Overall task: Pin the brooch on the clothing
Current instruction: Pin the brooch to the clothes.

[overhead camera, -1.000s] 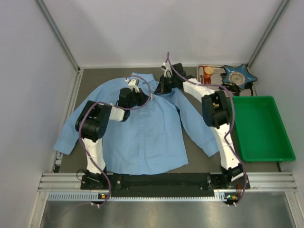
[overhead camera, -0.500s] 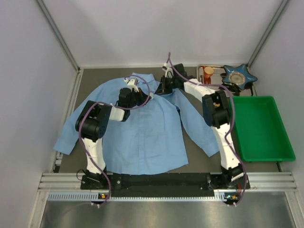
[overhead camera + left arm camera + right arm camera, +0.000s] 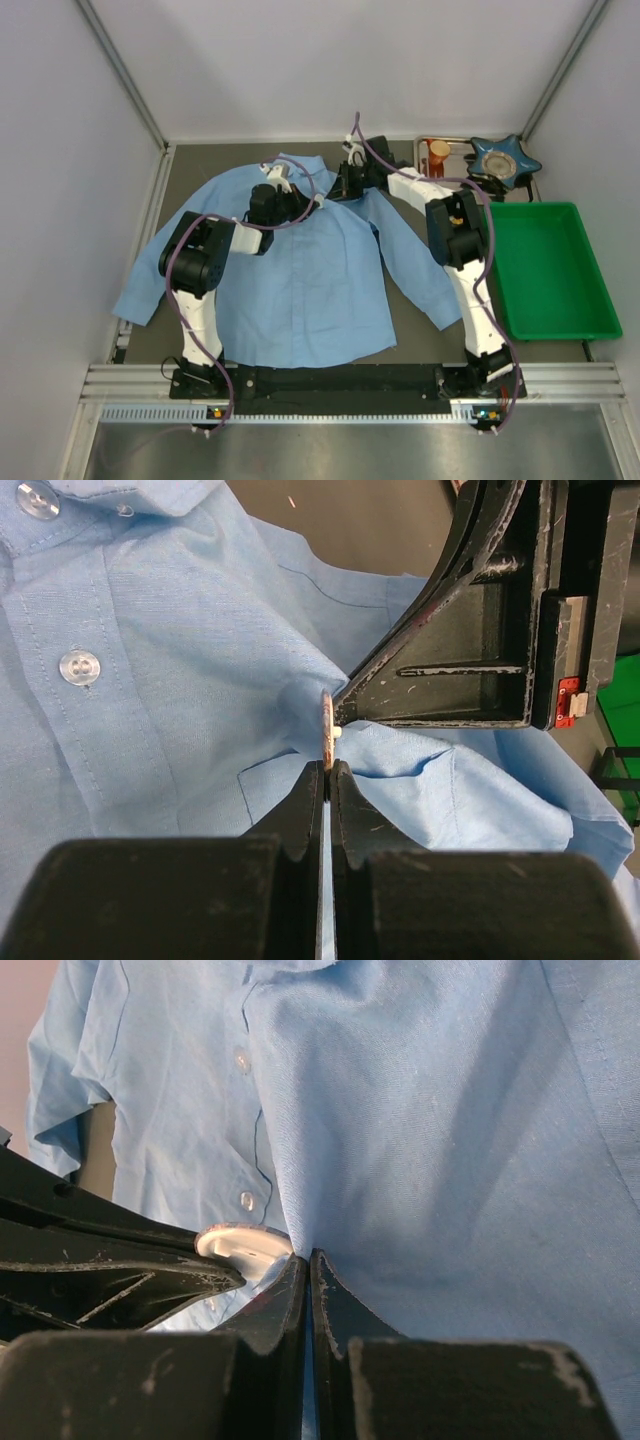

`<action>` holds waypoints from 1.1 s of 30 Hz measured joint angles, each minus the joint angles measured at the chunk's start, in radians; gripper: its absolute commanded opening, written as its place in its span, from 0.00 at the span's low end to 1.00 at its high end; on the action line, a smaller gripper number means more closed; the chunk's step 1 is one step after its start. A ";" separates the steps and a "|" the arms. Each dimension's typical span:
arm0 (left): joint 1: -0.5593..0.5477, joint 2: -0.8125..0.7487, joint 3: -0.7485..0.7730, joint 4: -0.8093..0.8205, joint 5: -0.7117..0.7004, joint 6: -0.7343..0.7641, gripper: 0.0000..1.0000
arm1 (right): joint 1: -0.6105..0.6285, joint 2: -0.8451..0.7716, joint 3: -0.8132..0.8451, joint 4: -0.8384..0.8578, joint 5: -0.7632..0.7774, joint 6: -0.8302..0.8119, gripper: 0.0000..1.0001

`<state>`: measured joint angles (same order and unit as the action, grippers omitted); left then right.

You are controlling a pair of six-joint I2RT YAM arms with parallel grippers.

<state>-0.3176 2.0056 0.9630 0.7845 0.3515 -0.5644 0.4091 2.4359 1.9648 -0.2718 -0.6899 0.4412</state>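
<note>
Brooch (image 3: 326, 720): edge-on against a raised fold of the shirt (image 3: 300, 290)
Left gripper (image 3: 327, 770): clamped on the brooch, near the shirt collar
Right gripper (image 3: 306, 1260): pinching that shirt fold

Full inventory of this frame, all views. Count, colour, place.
shirt: 1, light blue, spread over mid-table
brooch: 1, pale disc, at the shirt's chest
tray: 1, green, right of the shirt
star-shaped object: 1, dark blue, far right corner
small orange item: 1, left of the star, too small to identify
table: 1, dark grey
left gripper: shut on the brooch
right gripper: shut on a pinch of shirt beside the brooch
</note>
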 measured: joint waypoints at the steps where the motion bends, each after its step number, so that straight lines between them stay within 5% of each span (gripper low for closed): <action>1: 0.000 0.000 0.000 0.000 0.000 -0.003 0.00 | 0.000 0.000 -0.002 0.002 -0.001 0.001 0.00; 17: 0.001 0.000 0.000 0.011 0.015 -0.028 0.00 | -0.002 -0.016 -0.016 0.002 0.004 -0.031 0.00; 24: 0.005 0.000 0.003 0.046 0.063 -0.070 0.00 | -0.011 -0.066 -0.047 -0.004 -0.010 -0.132 0.33; 33: 0.012 0.000 0.016 0.079 0.145 -0.083 0.00 | -0.052 -0.126 -0.093 -0.017 -0.059 -0.263 0.53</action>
<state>-0.3058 2.0056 0.9791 0.8639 0.4961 -0.6472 0.3573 2.3096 1.8713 -0.2886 -0.7486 0.1780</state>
